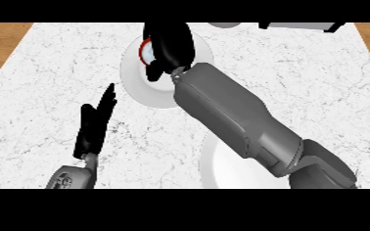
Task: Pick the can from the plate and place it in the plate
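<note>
The right hand point(170, 49) sits at 12 o'clock in the head view, over the far white plate point(155, 92). Its black fingers are curled around the can point(146, 52), of which only a sliver shows at the hand's 9 o'clock side: a pale top with a red rim. The hand hides the rest of the can. The can lies within the outline of the far plate, toward that plate's upper part; whether it touches the plate surface cannot be determined.

The right forearm point(239, 117) is grey and runs from the hand toward 5 o'clock, crossing the lower right edge of the far plate and covering part of a second white plate point(217, 169), which sits at 6 o'clock.

The left hand point(94, 125) shows at 8 o'clock, fingers straight and pointing up toward 1 o'clock, holding nothing. It stands apart from both plates.

Both plates rest on a white marbled counter point(303, 73). A wooden surface point(13, 36) borders the counter at 10 o'clock and at 2 o'clock.
</note>
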Robot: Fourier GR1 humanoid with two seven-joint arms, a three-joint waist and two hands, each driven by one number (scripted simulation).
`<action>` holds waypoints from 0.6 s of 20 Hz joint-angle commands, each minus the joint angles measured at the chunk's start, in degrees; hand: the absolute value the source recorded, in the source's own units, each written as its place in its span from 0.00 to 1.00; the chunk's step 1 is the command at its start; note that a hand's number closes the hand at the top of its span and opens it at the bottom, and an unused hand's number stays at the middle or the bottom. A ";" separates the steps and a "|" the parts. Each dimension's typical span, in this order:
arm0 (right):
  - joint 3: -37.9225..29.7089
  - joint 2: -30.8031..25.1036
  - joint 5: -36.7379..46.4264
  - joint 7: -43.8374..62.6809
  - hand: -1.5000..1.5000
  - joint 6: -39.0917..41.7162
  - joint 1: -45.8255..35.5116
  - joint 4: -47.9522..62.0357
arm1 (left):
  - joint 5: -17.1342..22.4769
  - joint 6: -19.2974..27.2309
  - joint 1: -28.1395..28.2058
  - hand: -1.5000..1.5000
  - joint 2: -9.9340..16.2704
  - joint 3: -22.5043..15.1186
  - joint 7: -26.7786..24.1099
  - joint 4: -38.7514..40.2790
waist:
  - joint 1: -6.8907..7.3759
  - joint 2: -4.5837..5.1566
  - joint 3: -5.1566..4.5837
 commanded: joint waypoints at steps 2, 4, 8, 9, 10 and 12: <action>-0.42 0.01 -5.70 -5.38 1.00 3.21 -1.76 9.99 | -1.14 0.39 0.97 0.50 -0.56 -1.35 -0.16 -2.28 | 0.94 0.28 0.02; 0.45 0.01 -7.68 -8.84 1.00 3.30 1.66 11.61 | 0.01 -1.10 -0.71 0.50 0.85 0.00 1.25 -2.01 | 1.43 0.62 0.04; -2.68 0.01 -13.46 -12.69 1.00 13.74 -0.13 14.67 | -0.35 -0.37 -0.14 0.50 0.31 0.34 0.01 -0.85 | 0.68 0.44 0.05; -2.32 0.01 -13.15 -12.37 1.00 16.19 -1.49 17.35 | -0.96 -0.09 -1.61 0.50 -0.17 -0.38 1.77 -0.45 | 1.01 0.71 0.04; -1.83 0.01 -12.78 -11.73 1.00 17.77 -2.39 19.24 | 0.13 -1.31 -0.84 0.50 1.37 0.78 1.25 -2.20 | 1.47 0.58 0.03; -2.11 0.01 -14.52 -15.12 0.00 19.39 -0.68 20.31 | 0.02 -1.04 1.09 0.50 0.34 -0.02 0.38 -2.27 | 1.35 0.61 0.04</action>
